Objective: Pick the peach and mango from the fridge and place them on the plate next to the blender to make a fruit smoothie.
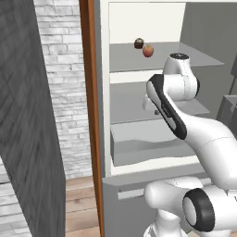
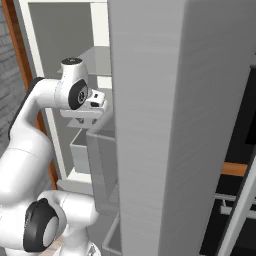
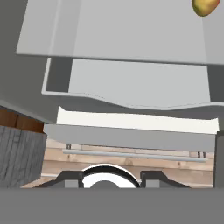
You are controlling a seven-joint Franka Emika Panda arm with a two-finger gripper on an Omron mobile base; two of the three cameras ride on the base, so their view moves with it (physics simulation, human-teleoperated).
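The fridge (image 1: pixel 105 92) stands open in front of me. On its top shelf the reddish-orange peach (image 1: pixel 148 51) sits beside a dark brown lump (image 1: pixel 138 43). The yellow-orange mango (image 3: pixel 204 5) lies on a grey shelf at the top right corner of the hand view. My gripper (image 3: pixel 111 177) is open, with nothing between its fingers. It hangs in front of the middle shelves and looks down over the grey drawer (image 3: pixel 131 83), well short of the mango. In the left base view my own arm hides it. The plate and the blender are out of view.
The fridge's open grey door (image 2: pixel 170 125) rises close on my right. A dark grey panel (image 1: pixel 28 120) stands at the left, with a brick wall (image 1: pixel 65 69) and a wooden post (image 1: pixel 88 92) behind it. Wooden floor (image 3: pixel 131 158) lies below the fridge.
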